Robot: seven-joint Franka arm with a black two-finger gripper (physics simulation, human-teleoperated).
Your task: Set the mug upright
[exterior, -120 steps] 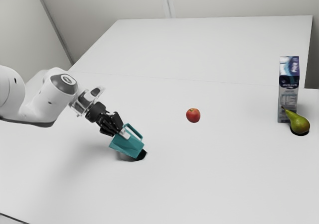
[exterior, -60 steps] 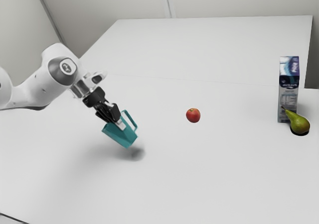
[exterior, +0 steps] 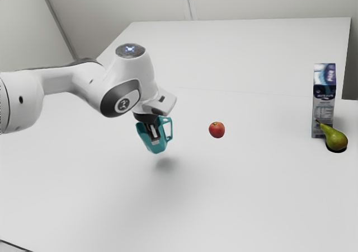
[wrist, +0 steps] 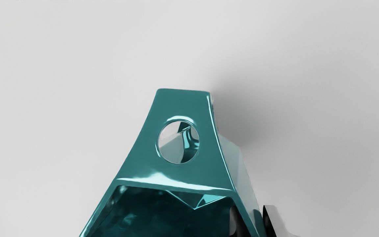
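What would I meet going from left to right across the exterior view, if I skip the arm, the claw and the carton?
Mug → apple → pear.

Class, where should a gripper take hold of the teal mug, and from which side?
Probably by the wall of the mug at its rim, from the open mouth, one finger inside, one outside, as the gripper has it: the wall is thin, the mouth wide.

Bright, soft shadow (exterior: 164, 163) below mug (exterior: 161, 147)
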